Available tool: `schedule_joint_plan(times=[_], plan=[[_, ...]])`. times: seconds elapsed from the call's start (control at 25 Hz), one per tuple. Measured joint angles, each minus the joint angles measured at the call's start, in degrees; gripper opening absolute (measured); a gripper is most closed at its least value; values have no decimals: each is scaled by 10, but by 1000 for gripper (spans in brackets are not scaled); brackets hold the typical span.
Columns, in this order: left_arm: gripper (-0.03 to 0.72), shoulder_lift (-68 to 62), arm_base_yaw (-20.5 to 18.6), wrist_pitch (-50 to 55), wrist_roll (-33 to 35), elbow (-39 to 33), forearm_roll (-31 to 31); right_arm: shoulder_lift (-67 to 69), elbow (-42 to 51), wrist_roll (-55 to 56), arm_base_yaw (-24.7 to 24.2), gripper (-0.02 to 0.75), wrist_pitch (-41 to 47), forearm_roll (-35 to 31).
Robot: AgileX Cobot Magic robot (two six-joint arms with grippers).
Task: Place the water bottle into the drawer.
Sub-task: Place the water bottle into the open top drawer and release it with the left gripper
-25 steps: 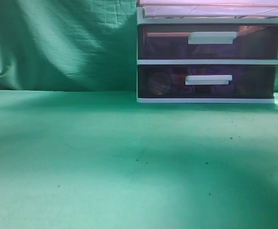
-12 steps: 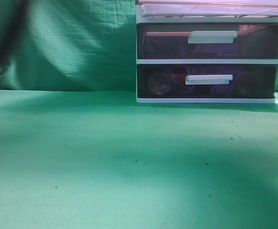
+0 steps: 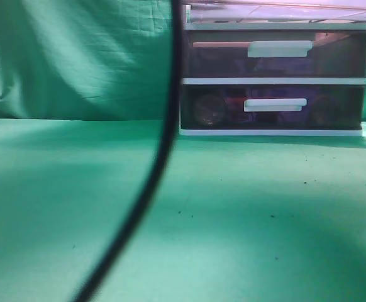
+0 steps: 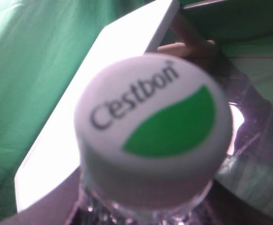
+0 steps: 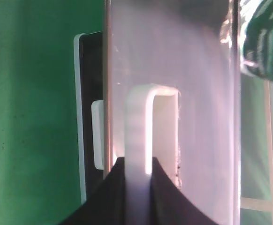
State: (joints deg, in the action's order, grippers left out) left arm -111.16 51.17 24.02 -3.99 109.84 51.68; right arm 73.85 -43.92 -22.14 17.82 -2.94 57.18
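The water bottle fills the left wrist view. Its white cap (image 4: 150, 126) with a green leaf mark is very close, and the clear neck shows below it. My left gripper holds the bottle, its fingers hidden under the cap. The bottle's green label (image 5: 268, 51) shows at the top right of the right wrist view, above the drawer (image 5: 197, 93). The drawer is pulled out; in the exterior view it is a pale strip (image 3: 277, 11) at the top edge. My right gripper (image 5: 137, 173) is shut on the drawer's white bar handle (image 5: 139, 136). Neither gripper shows in the exterior view.
The white-framed cabinet (image 3: 274, 81) stands at the back right on the green cloth, and its white top (image 4: 103, 84) lies behind the cap. Two shut dark drawers (image 3: 274, 63) (image 3: 271, 116) sit below the top one. A black cable (image 3: 161, 157) hangs across the exterior view.
A black cable has swung from the far left edge to the middle of the exterior view. The cabinet and its lower drawers have not moved.
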Motion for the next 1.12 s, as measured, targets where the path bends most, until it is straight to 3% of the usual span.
schedule_joint_plan(times=[0.52,0.84,1.0,1.12], plan=[[291,-36,-16,-41,-4,2,7,0,2,32,0,85,-7,7],[655,-43,-51,-139,-135,7,21,-1,3,37,0,85,-7,24],[644,-43,-51,-251,-240,7,21,-1,3,38,0,85,-7,26],[487,-50,-51,-329,-290,8,23,-1,3,43,0,85,-7,27]])
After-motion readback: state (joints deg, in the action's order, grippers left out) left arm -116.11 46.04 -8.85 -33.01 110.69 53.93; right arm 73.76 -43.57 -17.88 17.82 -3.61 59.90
